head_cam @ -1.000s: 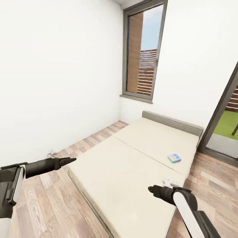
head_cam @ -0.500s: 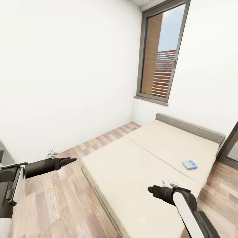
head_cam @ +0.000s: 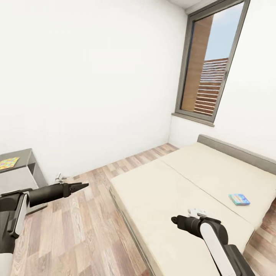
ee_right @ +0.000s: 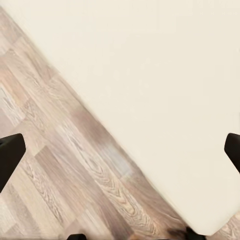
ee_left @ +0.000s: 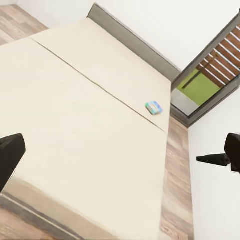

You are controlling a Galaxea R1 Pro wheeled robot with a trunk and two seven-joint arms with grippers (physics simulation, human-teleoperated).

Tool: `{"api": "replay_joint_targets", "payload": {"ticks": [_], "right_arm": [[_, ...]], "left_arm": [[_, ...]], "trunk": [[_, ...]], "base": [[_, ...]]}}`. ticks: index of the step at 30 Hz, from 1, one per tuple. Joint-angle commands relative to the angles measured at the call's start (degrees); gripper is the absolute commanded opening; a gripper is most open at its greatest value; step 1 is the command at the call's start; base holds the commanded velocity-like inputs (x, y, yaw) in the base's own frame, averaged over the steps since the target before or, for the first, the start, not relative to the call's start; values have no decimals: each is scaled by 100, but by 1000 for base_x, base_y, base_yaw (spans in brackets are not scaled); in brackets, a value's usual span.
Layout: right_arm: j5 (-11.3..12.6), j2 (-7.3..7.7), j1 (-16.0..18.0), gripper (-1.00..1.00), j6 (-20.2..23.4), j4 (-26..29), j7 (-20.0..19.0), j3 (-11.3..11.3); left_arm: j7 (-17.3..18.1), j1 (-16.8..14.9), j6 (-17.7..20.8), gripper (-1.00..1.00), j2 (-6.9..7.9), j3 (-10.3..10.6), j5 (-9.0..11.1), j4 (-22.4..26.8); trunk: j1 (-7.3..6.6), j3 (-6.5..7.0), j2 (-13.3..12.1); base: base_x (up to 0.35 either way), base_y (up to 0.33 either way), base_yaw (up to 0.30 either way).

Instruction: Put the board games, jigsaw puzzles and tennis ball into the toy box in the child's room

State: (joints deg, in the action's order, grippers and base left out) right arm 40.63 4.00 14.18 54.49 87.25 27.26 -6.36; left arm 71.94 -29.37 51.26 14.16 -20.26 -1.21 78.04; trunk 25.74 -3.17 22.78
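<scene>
Child's room seen from the head view: white walls, wood-plank floor (head_cam: 88,230), grey-framed window (head_cam: 209,69). Bed (head_cam: 184,191) with cream cover and grey headboard (head_cam: 237,151) filling the right side; one small blue board game (head_cam: 239,199) lying flat on the cover near its far right edge, well apart from both arms. Same game (ee_left: 154,107) visible from the left wrist. At far left, corner of the table (head_cam: 19,168) carrying a multicoloured jigsaw puzzle (head_cam: 8,163). Left gripper (head_cam: 78,186) held out over the floor, jaws spread wide, empty. Right gripper (ee_right: 120,150) above the bed's edge, jaws wide, gripping nothing
</scene>
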Motion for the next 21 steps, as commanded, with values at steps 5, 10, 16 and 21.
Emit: {"api": "replay_joint_targets", "payload": {"ticks": [5, 10, 16, 21], "right_arm": [[51, 4, 6, 100, 9, 4, 60, -8], [50, 4, 6, 100, 9, 3, 60, -7], [51, 1, 6, 100, 7, -7, 60, -7], [50, -2, 6, 100, 3, -19, 60, -6]], "left_arm": [[33, -8, 59, 100, -1, -5, -12, 1], [33, -8, 59, 100, -1, -5, -13, 1], [37, -8, 59, 100, -1, -5, -12, 1], [39, -8, 59, 100, -1, -5, -11, 1]], "trunk": [[4, 5, 13], [4, 24, 13], [4, 47, 13], [4, 66, 13]], "base": [[-101, 0, 280], [-174, 0, 280], [-44, 0, 280], [-60, 0, 280]]}}
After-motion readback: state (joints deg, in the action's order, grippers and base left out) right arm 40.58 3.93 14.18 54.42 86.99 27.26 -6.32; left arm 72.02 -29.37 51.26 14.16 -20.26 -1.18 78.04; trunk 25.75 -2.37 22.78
